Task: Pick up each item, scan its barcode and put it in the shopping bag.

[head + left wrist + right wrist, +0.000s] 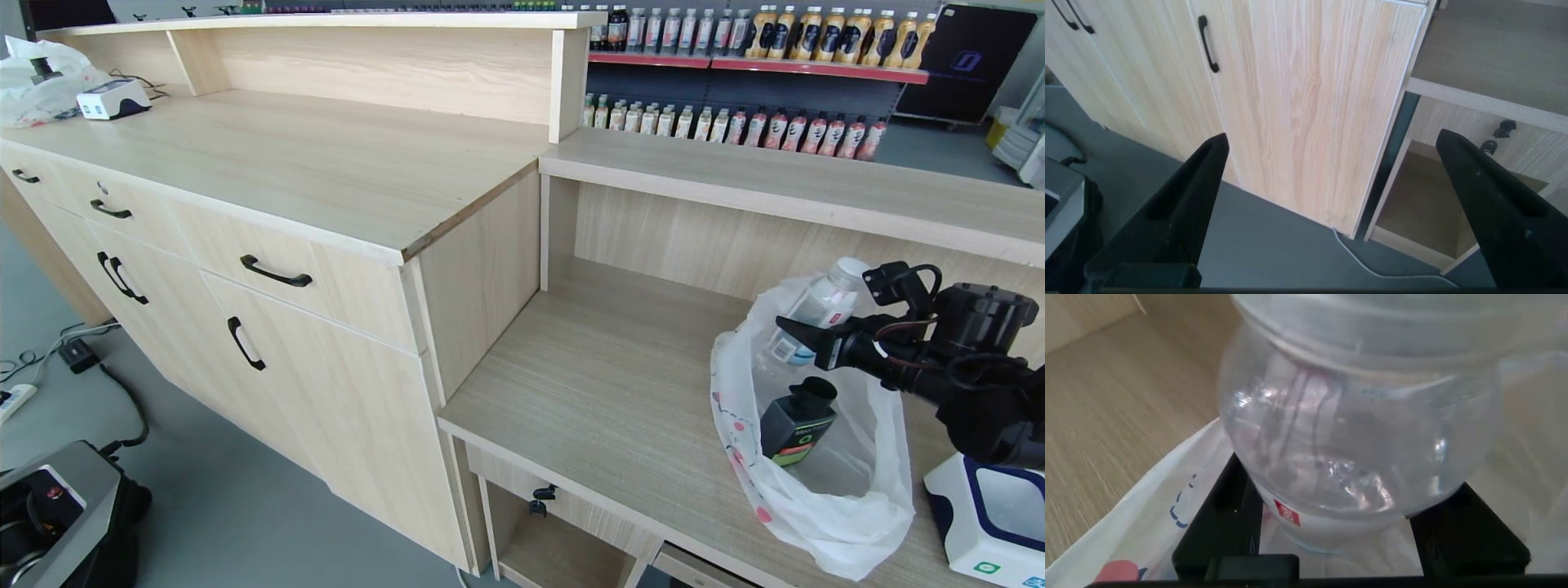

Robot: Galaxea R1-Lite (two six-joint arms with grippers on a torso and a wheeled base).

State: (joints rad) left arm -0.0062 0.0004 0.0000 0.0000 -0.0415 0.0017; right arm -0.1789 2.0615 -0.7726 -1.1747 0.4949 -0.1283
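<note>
A pale wooden counter [326,163] with drawers and black handles fills the left and centre of the head view. A small white device [114,100] sits at its upper left. To the lower right a lower desk [604,384] joins it, and shelves [751,69] lined with drink bottles run along the upper right. Grey floor [212,490] shows at the lower left. A white and blue scanner [988,514] stands on the desk in the lower right corner.

Just left of the scanner, a white plastic bag [824,523] lies open on the desk. A dark bottle [796,425] stands inside it. Above the bag's mouth, the right gripper [808,331] pinches a clear bottle [816,314] with a white cap, tilted.

The left gripper [1331,139] hangs over the floor before a cabinet door [1306,98], its fingers spread wide with nothing between them.
</note>
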